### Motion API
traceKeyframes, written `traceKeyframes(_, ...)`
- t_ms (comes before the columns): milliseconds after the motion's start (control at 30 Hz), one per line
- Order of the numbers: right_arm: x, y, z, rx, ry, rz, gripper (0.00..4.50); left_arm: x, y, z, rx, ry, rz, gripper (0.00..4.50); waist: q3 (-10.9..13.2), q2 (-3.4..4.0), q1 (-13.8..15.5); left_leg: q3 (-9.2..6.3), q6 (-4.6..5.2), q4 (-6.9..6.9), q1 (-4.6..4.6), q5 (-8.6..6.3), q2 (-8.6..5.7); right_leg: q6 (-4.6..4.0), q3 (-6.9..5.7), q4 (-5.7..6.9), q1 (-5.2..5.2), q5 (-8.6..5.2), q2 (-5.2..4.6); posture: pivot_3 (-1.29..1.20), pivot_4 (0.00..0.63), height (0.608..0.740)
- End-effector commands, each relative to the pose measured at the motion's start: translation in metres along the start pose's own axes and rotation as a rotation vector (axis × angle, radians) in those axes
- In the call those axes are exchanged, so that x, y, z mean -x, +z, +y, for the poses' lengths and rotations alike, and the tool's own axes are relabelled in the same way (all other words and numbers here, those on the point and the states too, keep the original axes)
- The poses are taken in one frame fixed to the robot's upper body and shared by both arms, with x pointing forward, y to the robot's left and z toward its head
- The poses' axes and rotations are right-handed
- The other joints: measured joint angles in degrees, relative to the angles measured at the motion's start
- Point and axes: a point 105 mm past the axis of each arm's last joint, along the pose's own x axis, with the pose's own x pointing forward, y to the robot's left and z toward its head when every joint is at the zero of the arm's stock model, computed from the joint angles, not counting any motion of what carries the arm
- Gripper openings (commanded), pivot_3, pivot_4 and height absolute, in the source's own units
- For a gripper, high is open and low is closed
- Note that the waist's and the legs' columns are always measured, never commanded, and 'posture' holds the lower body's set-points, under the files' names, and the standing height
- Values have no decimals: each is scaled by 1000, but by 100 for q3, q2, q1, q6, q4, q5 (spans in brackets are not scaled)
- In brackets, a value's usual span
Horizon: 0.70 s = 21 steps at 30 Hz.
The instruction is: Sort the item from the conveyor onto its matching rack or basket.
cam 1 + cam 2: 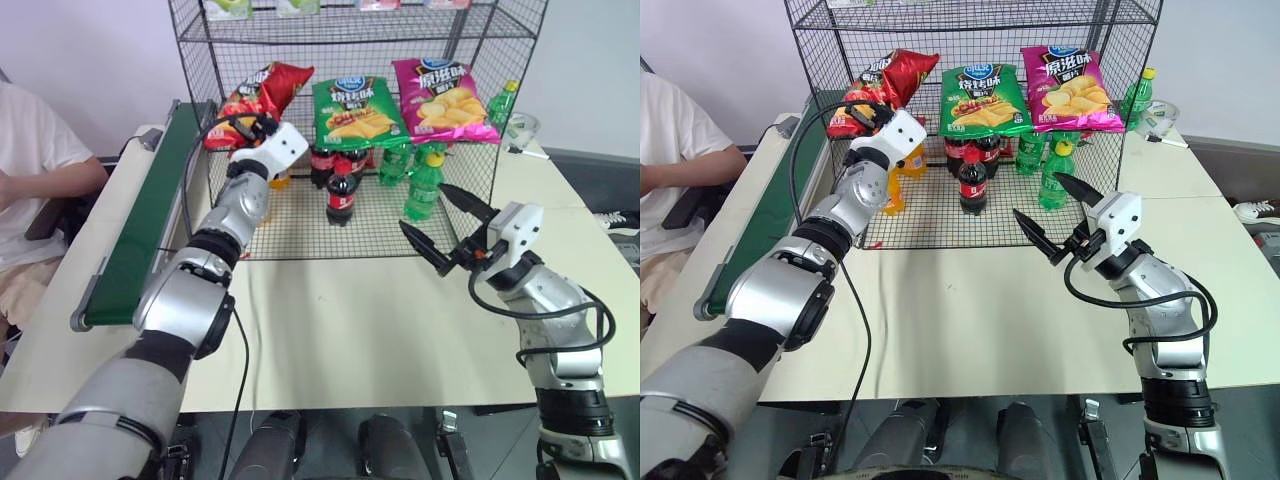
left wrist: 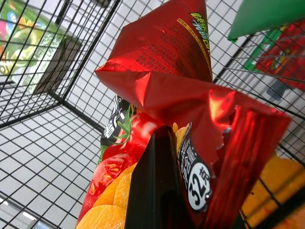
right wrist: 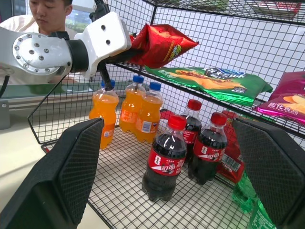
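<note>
The red chip bag (image 1: 272,86) is in the left end of the black wire rack (image 1: 196,62), over the middle shelf beside a green bag. My left gripper (image 1: 238,124) is shut on its lower edge, and one black finger (image 2: 155,183) presses against the crinkled foil. The bag (image 3: 162,42) tilts upward; whether it rests on the shelf I cannot tell. My right gripper (image 1: 421,206) hangs open over the table in front of the rack, holding nothing. The dark green conveyor (image 1: 148,215) runs along the left of the table with nothing on it.
A green chip bag (image 1: 356,108) and a magenta one (image 1: 446,92) lie on the same shelf. Cola bottles (image 1: 340,196), green bottles (image 1: 424,186) and orange bottles (image 3: 127,110) stand on the bottom tier. A person (image 1: 30,170) sits left of the conveyor.
</note>
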Motion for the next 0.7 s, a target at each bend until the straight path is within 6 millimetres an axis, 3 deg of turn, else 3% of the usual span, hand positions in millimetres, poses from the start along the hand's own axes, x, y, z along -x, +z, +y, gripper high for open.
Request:
traceKeyframes(33,-3,13,3,27,11,-43,4500,-11,19,16,48,30,-41,64,0,0,1,0,0,1,-1,0,0,0,0,0,0,0,0,0,150,740)
traceKeyframes(300,-2,13,4,25,10,-41,4500,-11,25,11,123,-16,-67,64,0,0,-6,0,-1,4,-1,1,0,0,0,1,0,0,0,0,150,740)
traceKeyframes(400,-3,13,4,24,9,-42,4500,-10,25,13,96,3,-71,825,0,0,-1,0,-1,6,-2,1,0,0,0,1,1,0,0,0,150,740)
traceKeyframes(500,-3,13,4,20,7,-44,4500,-11,24,17,44,47,-72,2190,0,0,-7,0,-1,6,-2,0,0,0,0,1,1,0,0,0,150,740)
traceKeyframes(700,-4,13,5,14,10,-48,4500,-8,36,22,185,41,-153,2190,0,-1,-3,0,-1,9,-3,1,0,0,0,3,0,0,0,0,150,740)
